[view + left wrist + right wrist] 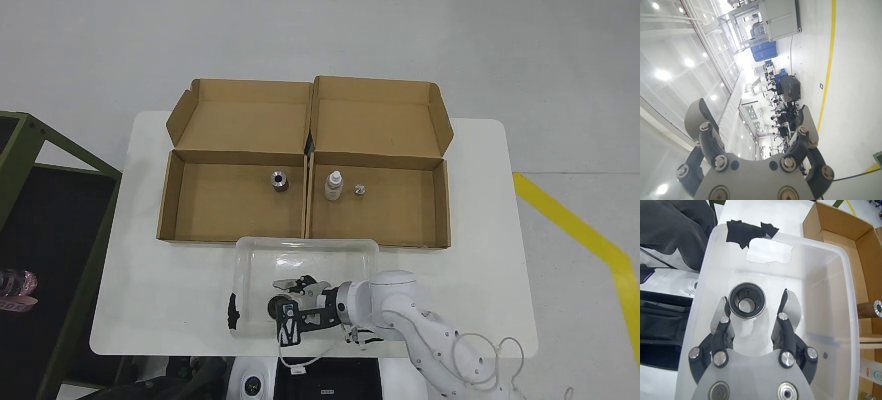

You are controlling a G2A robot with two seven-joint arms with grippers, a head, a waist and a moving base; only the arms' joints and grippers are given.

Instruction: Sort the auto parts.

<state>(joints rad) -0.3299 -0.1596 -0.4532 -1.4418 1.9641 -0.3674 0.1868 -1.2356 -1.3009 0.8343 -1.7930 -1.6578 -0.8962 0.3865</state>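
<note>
The bearing (747, 303) stands on end on the floor of the clear bin (846, 262), off-centre between the spread fingers of the right gripper (755, 299), with one finger against its side. The gripper should centre over it first, then close squarely on the outer wall so it cannot tip.

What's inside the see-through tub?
A round, hollow metal part stands between the fingers of the open right tool. The tool hides some of the tub's floor beneath it.

A black-rimmed linear bearing (747, 303) stands upright (bore up) in the translucent bin (846, 262). A dark metal cylinder (278, 180) sits in the left cardboard box (200, 205); a white bottle (334, 185) and small metal part (360, 189) share the right box (410, 210).
</note>
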